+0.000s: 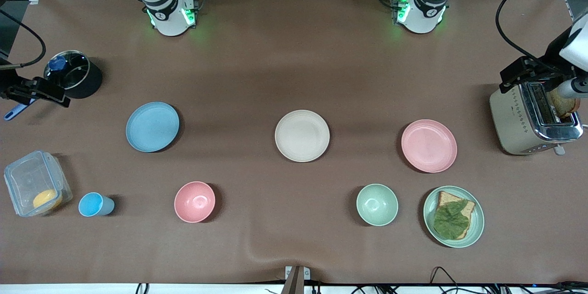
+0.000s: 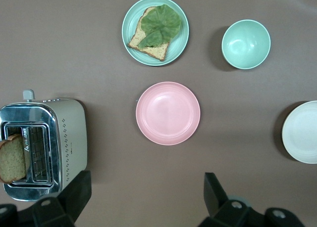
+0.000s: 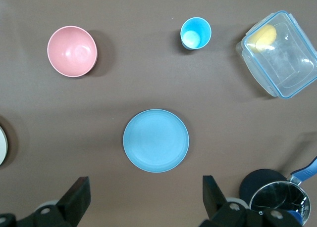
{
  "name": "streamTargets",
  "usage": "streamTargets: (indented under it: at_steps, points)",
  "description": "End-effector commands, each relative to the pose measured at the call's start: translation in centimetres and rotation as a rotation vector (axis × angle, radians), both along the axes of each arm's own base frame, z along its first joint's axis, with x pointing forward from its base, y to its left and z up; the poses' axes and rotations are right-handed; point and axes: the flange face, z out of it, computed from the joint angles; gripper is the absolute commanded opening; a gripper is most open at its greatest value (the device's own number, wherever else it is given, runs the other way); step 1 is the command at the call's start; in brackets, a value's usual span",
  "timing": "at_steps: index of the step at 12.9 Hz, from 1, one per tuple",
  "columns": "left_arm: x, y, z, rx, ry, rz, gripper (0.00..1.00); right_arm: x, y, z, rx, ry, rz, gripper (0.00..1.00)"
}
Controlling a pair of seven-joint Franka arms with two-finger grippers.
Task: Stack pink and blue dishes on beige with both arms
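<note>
From the front camera, the beige plate [image 1: 302, 135] lies mid-counter [image 1: 294, 55], with the blue plate [image 1: 152, 127] toward the right arm's end and the pink plate [image 1: 429, 145] toward the left arm's end, all three well apart and bare. The right end effector [image 1: 34, 93] hangs over the counter's edge beside a black pot [image 1: 73, 75]. The left end effector [image 1: 528, 73] hangs over a toaster [image 1: 533, 119].

In the left wrist view, the left end effector [image 2: 147, 197] has its fingers [image 2: 215, 192] spread wide and holds nothing. The pink plate [image 2: 168, 113] lies below it, just ahead of the fingertips, with the toaster [image 2: 42, 148] beside one finger.

In the right wrist view, the right end effector [image 3: 146, 200] is likewise wide open and empty. The blue plate [image 3: 156, 140] lies just ahead of its fingers [image 3: 77, 197], and the pot [image 3: 275, 197] sits beside one finger.
</note>
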Motion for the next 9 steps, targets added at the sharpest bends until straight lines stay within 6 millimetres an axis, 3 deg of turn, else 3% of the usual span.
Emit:
streamTargets:
  at_steps: [1, 4, 9]
  points:
    - [-0.3, -0.7, 0.4, 0.007, 0.015, -0.021, 1.0, 0.0, -0.1, 0.3, -0.004, 0.002, -0.002, 1.0]
    - [-0.3, -0.6, 0.3, 0.004, 0.024, -0.009, 1.0, 0.0, -0.1, 0.3, -0.004, 0.004, -0.001, 1.0]
    - [1.1, -0.5, -5.1, 0.01, 0.082, -0.019, 1.0, 0.0, -0.2, 0.3, -0.004, 0.004, -0.003, 1.0]
